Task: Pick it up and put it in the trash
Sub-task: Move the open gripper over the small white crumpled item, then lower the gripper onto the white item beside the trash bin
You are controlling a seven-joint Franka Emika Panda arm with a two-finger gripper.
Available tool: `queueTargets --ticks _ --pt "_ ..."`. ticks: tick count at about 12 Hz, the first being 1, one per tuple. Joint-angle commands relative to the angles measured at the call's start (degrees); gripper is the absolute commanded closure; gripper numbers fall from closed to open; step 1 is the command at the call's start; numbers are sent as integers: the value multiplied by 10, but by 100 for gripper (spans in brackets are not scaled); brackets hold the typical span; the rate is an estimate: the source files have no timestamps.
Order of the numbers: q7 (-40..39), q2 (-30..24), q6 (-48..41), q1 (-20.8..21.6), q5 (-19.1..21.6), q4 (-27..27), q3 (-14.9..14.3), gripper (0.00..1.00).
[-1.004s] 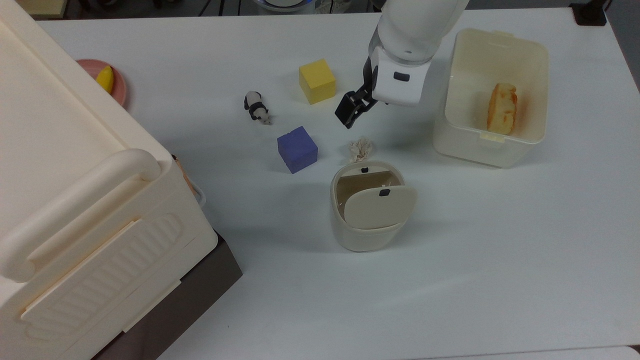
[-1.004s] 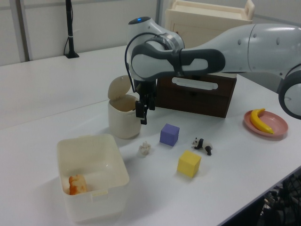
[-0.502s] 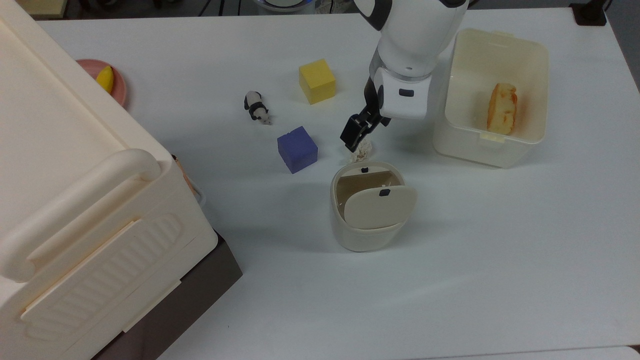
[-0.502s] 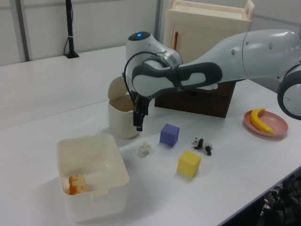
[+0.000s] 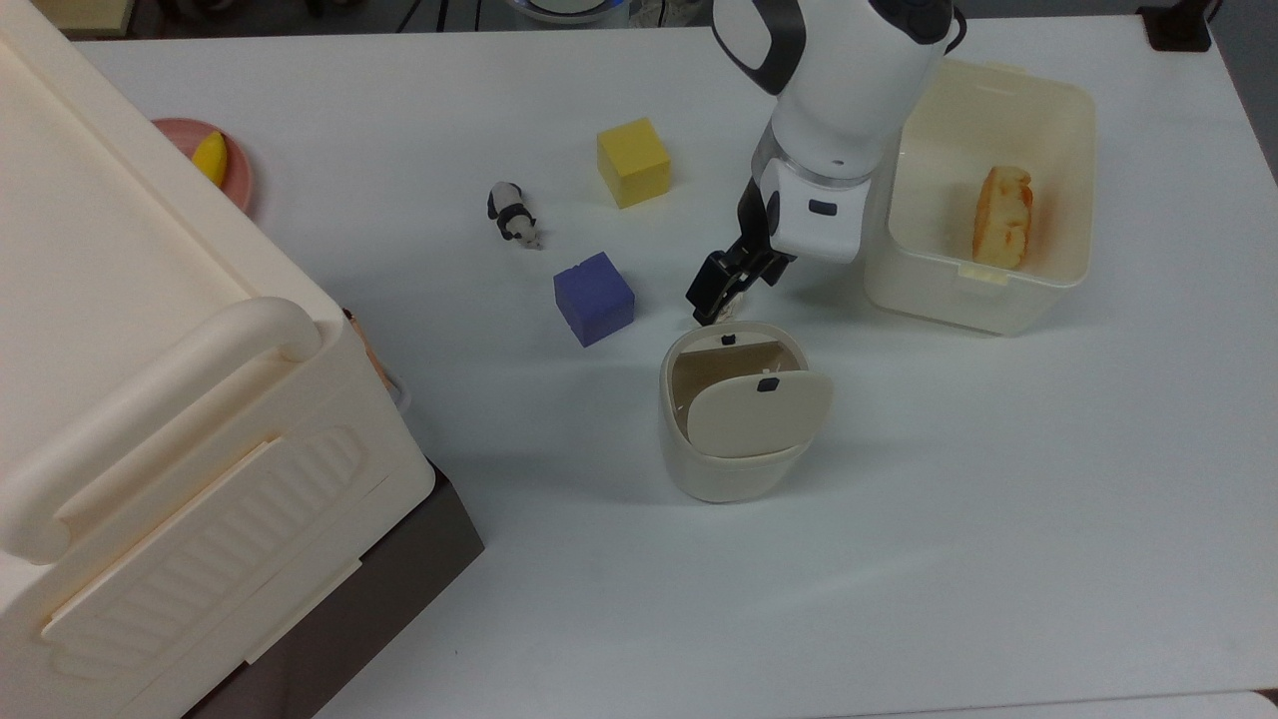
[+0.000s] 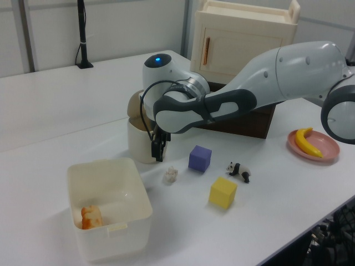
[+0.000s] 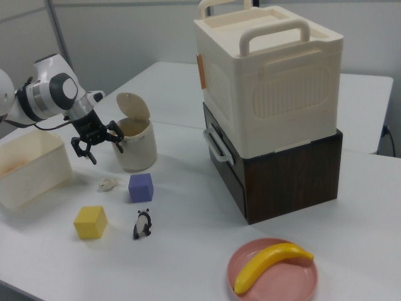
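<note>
Top view first: the gripper [image 5: 721, 291] sits just above centre frame with the arm reaching in from the upper right. The tissue wad [image 5: 728, 309] is almost hidden under the dark fingers, a pale scrap peeking out between them and the rim of the trash bin [image 5: 734, 469] directly below it in the frame. The bin's flap is tilted, so the opening shows.

Over to the left view — the wad [image 6: 171, 175] lies on the white table [image 6: 66, 116] at mid-frame, near the purple cube [image 6: 199, 158], and the gripper [image 6: 157, 148] hangs above and to the wad's left, not touching it.

Right view, upper left of the frame: the gripper [image 7: 96, 142] has its fingers spread wide with nothing between them, level with the bin's wall [image 7: 138, 150], and the wad [image 7: 108, 184] rests lower down on the table beside the cube [image 7: 141, 187].

So this looks like the approach to the grasp. To do it well, I'd say come straight down with the fingers straddling the wad — it's light and could skid if a fingertip nudges it — and keep clear of the bin wall just beside it.
</note>
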Motion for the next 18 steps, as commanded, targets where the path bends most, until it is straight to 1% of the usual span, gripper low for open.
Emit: queueTargets --ticks 1,3,5,9,16,18 --pt "36 -13 13 13 -13 -37 -3 0" --pt "37 -16 7 16 -12 -42 -3 0" --pt "38 -29 1 25 -11 -68 -2 0" --pt "37 -29 -51 28 -9 -71 -2 0" --pt "30 -20 -59 17 -4 -78 -2 0" --pt "6 -19 -58 0 -3 -74 -2 0"
